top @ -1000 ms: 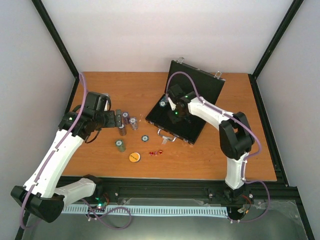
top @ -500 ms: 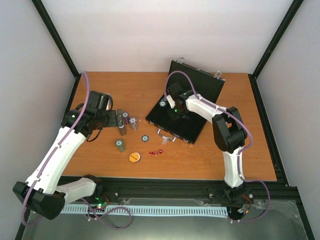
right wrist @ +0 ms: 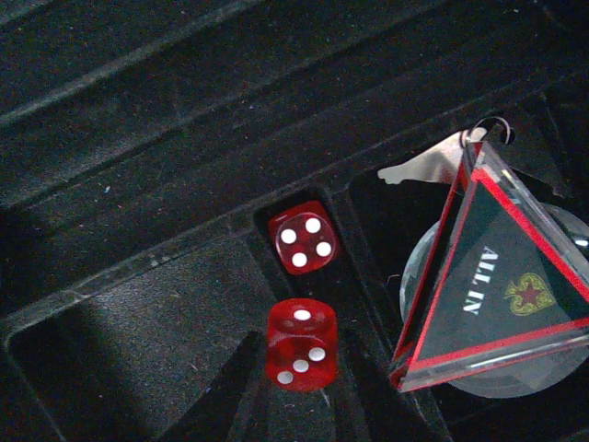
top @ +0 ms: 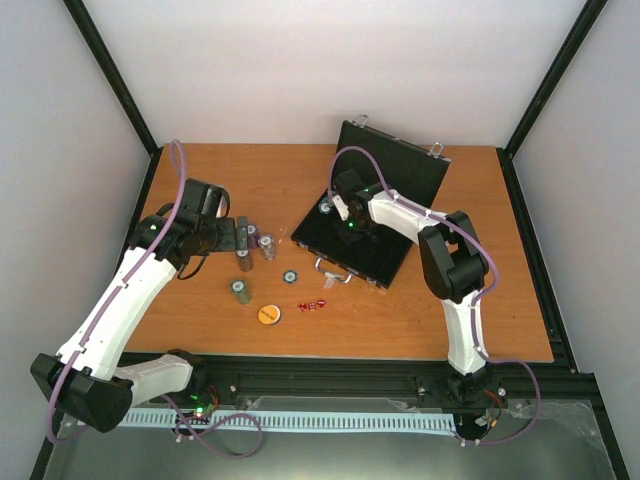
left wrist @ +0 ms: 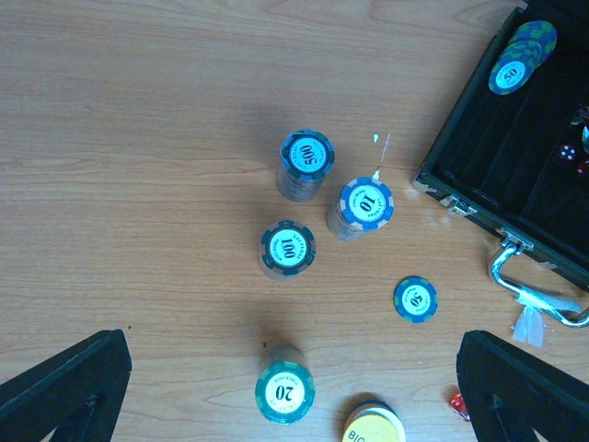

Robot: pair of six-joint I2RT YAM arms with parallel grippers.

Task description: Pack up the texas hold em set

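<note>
On the tabletop the black case lies open. My left jaws hang wide open above 4 chip stacks, which need a descent and squeeze next. Inside the case, my right jaws pinch a red die beside the triangle; it seems ready to release.

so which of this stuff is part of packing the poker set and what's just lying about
Part of the job: case, chip stacks, loose chip, orange disc, dice, triangle.

Just there: table, purple cables, black frame.
</note>
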